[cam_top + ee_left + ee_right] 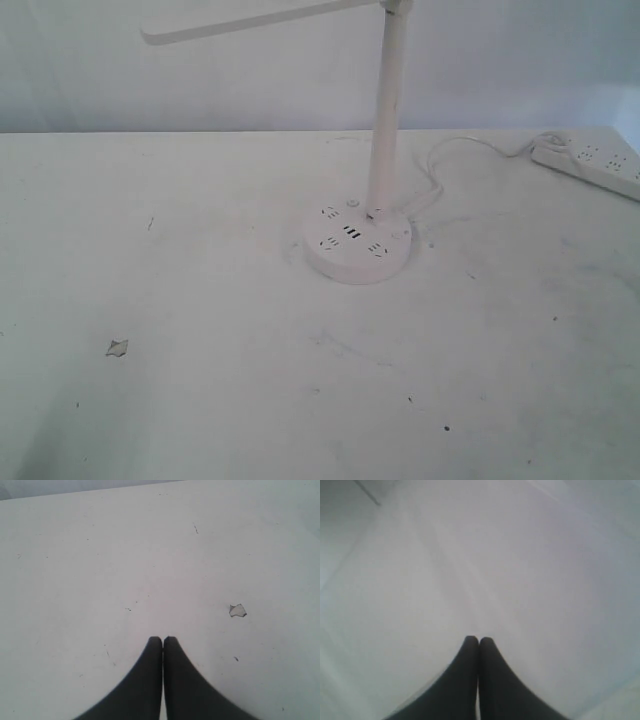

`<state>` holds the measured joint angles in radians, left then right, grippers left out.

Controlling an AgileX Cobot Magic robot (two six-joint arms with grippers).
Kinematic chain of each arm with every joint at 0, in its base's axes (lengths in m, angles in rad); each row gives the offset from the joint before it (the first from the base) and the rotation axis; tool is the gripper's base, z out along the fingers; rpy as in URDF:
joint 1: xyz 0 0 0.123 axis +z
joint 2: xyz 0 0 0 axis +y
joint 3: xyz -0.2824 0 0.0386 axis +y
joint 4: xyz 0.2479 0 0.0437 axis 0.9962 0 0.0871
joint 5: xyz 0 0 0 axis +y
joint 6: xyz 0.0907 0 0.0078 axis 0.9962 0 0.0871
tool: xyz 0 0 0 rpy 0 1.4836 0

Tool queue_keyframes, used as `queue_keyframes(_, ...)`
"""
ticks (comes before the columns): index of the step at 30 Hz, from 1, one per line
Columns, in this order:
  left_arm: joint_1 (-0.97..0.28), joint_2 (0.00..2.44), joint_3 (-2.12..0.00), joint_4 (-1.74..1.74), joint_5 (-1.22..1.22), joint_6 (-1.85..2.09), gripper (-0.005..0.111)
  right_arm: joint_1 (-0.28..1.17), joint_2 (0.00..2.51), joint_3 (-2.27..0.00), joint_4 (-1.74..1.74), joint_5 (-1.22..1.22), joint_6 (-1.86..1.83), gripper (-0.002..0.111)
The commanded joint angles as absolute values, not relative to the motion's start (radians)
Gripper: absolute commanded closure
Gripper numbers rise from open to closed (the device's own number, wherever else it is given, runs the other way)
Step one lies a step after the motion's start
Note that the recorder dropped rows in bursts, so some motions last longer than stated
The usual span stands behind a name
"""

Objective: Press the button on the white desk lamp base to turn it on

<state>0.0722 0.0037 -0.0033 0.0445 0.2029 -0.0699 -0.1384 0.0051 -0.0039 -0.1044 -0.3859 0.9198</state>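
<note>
White lamp (386,110) stands upright on the white table (200,400), right of centre and toward the far side. Its base (358,252) is a round white disc sitting flat on the table. On top of it are socket slots (329,241) around three dark USB ports (352,232). There is a small round mark at the far edge of the base top, too small to tell if it is the button. The pole (380,170) rises from the far-right part of the base, and the flat head (260,22) runs left from the pole's top, high over the table. The head looks unlit, hard to be sure. A thin white cord (470,139) loops from behind the base off right to a white strip (590,163) lying at the far right table edge, well apart from the base. A small grey scrap (117,348) lies near left on the table, with a few dark specks scattered about. A pale wall (100,90) is behind. The left gripper (163,641), seen in its wrist view, has its dark fingers (150,670) pressed together tip to tip, nothing between them. It is above bare table (75,555) with the same scrap (238,610) near the tips, so it is over the near-left area, well apart from the base. The right gripper (479,640) has its fingers (465,675) closed against each other too, gripping nothing. It faces the blurred pale wall, and where it is in the scene can't be told. Neither gripper touches the lamp.
</note>
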Motion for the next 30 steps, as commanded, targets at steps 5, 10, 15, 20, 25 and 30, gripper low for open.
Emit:
queue_keyframes(5,0.067,0.0,0.0,0.038,0.202,-0.071,0.107,-0.14,0.175,-0.047,-0.745,-0.7,1.078,0.108)
queue_keyframes(10,0.067,0.0,0.0,0.038,0.202,-0.071,0.107,-0.14,0.421,-0.12,-0.868,-0.843,1.024,0.108)
queue_keyframes(15,0.067,0.0,0.0,0.038,0.202,-0.071,0.107,-0.14,0.659,-0.176,-0.98,-0.933,1.003,0.108)
queue_keyframes(20,0.067,0.0,0.0,0.038,0.202,-0.071,0.107,-0.14,0.808,-0.178,-1.038,-0.961,0.945,0.108)
queue_keyframes(25,0.067,0.0,0.0,0.038,0.202,-0.071,0.107,-0.13,0.94,-0.178,-1.075,-0.971,0.938,0.108)
queue_keyframes(30,0.067,0.0,0.0,0.038,0.202,-0.071,0.107,-0.053,1.068,-0.178,-1.072,-0.967,0.802,0.108)
